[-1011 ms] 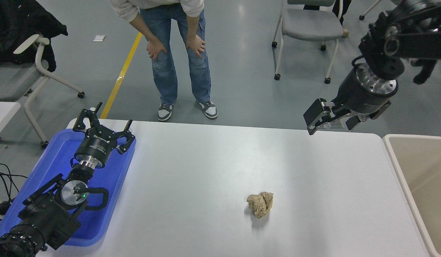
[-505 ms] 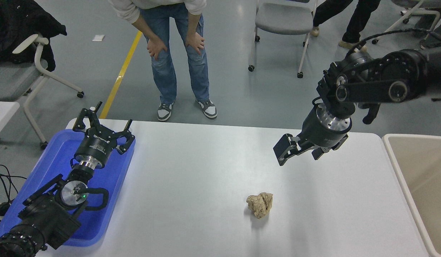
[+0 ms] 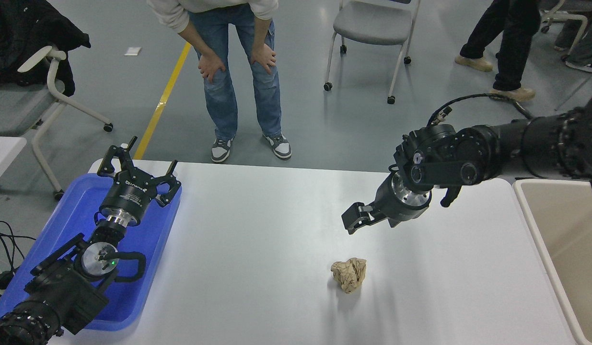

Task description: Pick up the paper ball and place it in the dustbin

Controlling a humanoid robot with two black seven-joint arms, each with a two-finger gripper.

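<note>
Two arms are on my screen, and only one is placed to work. Largest first: the white table (image 3: pixel 257 230) spans the view, with the dustbin (image 3: pixel 530 211) standing off its right end, only its pale rim and tan inner wall in frame. At the left end lies a blue tray (image 3: pixel 80 201), and the left arm is parked over it, the left gripper (image 3: pixel 138 168) with its fingers spread and holding nothing. A person (image 3: pixel 238 72) stands at the far side, bent forward with hands on knees, clear of the table.

My right arm comes in from the right edge, its wrist angled down and to the left. The right gripper (image 3: pixel 355 223) hangs above the table surface and carries nothing; its jaws point almost straight down, and I cannot tell from this angle whether they are parted or closed.

The paper ball (image 3: pixel 349 274) rests on bare table, nearer my side than the gripper and almost directly under its line, apart from it and untouched. It is a crumpled lump with no clear long axis. I judge the right arm far the nearer of the two; the approach calls for drawing toward me and descending. Pickup is not yet made, and the dustbin lies well to the right of the ball
</note>
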